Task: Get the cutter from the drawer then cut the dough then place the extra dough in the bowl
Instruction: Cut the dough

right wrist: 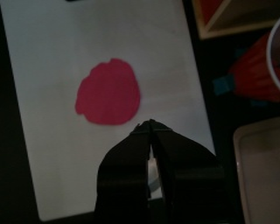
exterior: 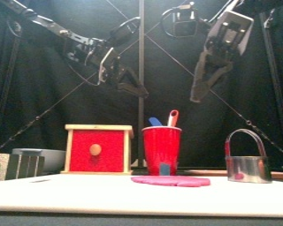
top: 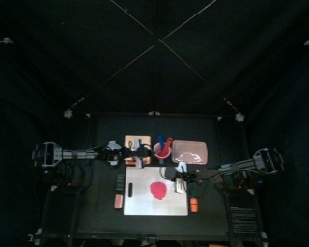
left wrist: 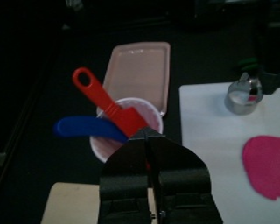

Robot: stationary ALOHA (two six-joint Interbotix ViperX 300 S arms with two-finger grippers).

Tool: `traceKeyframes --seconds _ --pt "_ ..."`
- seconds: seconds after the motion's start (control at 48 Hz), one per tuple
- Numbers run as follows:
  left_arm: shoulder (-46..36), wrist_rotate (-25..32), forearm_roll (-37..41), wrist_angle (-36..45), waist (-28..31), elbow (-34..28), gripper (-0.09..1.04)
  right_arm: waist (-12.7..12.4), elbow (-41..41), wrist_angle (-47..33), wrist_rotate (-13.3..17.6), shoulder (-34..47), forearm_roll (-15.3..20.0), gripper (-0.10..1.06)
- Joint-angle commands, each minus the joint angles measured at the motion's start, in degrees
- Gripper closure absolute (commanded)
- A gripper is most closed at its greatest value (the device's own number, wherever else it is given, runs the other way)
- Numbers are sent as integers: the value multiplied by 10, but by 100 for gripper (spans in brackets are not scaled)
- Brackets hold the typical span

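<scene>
Cutter (exterior: 248,157), round metal with a wire handle, stands upright on the white cutting board (top: 142,203), near the board's back right corner. We see a flat pink-red disc of dough (exterior: 170,181) lying whole in the middle of the board, apart from the cutter.

Just behind the board's back edge stands a red cup (exterior: 162,148) holding a blue toy knife (left wrist: 87,128) and a red toy knife (left wrist: 101,98). Behind the board's back left corner sits a pale wooden box (exterior: 99,150), its red drawer front facing us. A flat pink tray (left wrist: 140,66) lies on the surface behind the board's back right corner. A blue-grey bowl (exterior: 33,161) sits off the board's left side.

Both arms hang high above the board. We see the left gripper (left wrist: 150,142) over its back edge and the right gripper (right wrist: 147,127) over its right half. Each pair of jaws is pressed together and holds nothing.
</scene>
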Motion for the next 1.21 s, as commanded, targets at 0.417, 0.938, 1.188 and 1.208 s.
traceKeyframes --seconds 0.417,0.938,1.188,1.208 --pt "-42 -76 -35 -278 -129 105 70 37 43 21 -3 -39 51 24" --pt "-57 -114 -33 -301 -134 136 70 46 61 40 -4 -11 -8 11" --pt "-58 -115 -26 -302 -134 143 70 56 65 31 -4 16 -49 12" --pt "-58 -116 -26 -302 -134 143 70 56 66 28 -4 18 -51 12"
